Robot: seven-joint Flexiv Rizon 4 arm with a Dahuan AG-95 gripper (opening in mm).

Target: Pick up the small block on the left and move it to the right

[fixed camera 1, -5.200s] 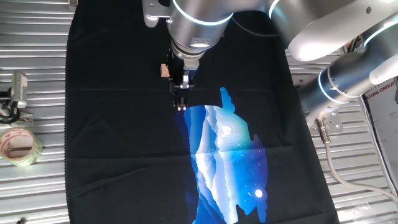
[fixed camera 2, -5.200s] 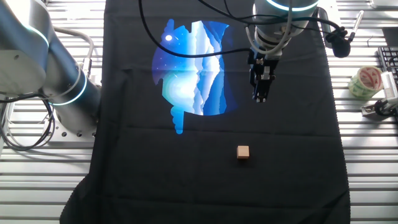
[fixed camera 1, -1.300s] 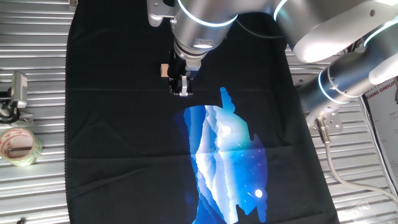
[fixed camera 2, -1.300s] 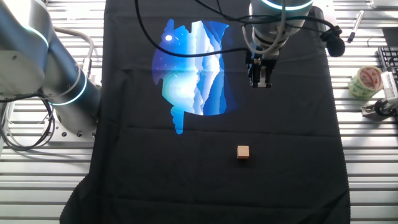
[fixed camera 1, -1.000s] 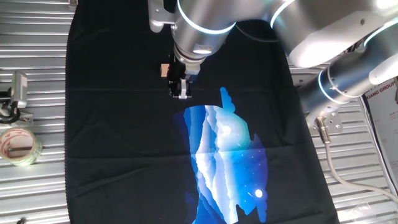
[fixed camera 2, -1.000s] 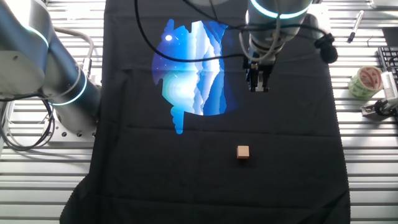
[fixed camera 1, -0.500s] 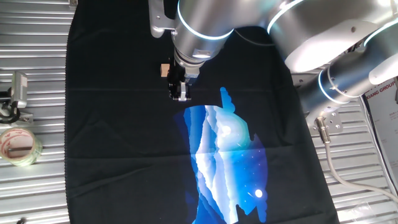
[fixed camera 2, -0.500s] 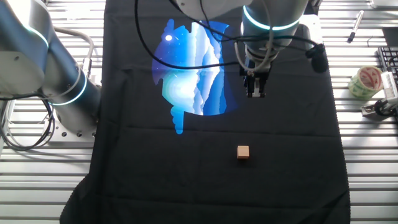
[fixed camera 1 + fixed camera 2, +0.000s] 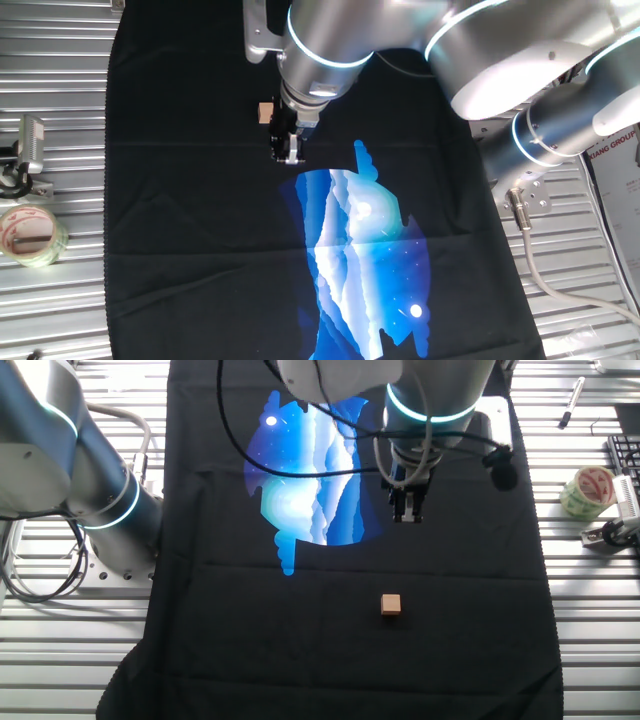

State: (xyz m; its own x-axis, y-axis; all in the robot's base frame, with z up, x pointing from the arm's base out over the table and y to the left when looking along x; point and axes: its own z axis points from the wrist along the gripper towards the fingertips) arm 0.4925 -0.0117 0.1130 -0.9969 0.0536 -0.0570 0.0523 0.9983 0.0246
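I have the silver arm reaching in over the black cloth (image 9: 450, 630) with its wrist turned straight down, the dark two-finger gripper (image 9: 408, 513) (image 9: 288, 152) hanging vertically above the fabric. Its fingers sit close together with nothing between them, though from these angles I cannot tell for certain whether they are fully closed.

Working left to right in the other fixed view: one bright blue mountain-scene print (image 9: 305, 470) lies just to the left of the gripper, its edge nearly under the fingers. One small light tan wooden cube (image 9: 391, 604) sits on the cloth below the gripper and slightly left of it, well apart from the fingertips and untouched. Off the cloth, far to the gripper's right, I count one roll of clear tape (image 9: 586, 492) on the ribbed metal table (image 9: 600, 620).

In one fixed view the cube (image 9: 265, 113) shows just beside the gripper's upper body, partly hidden by it, and the tape roll (image 9: 30, 233) lies far off to the left of the tool.
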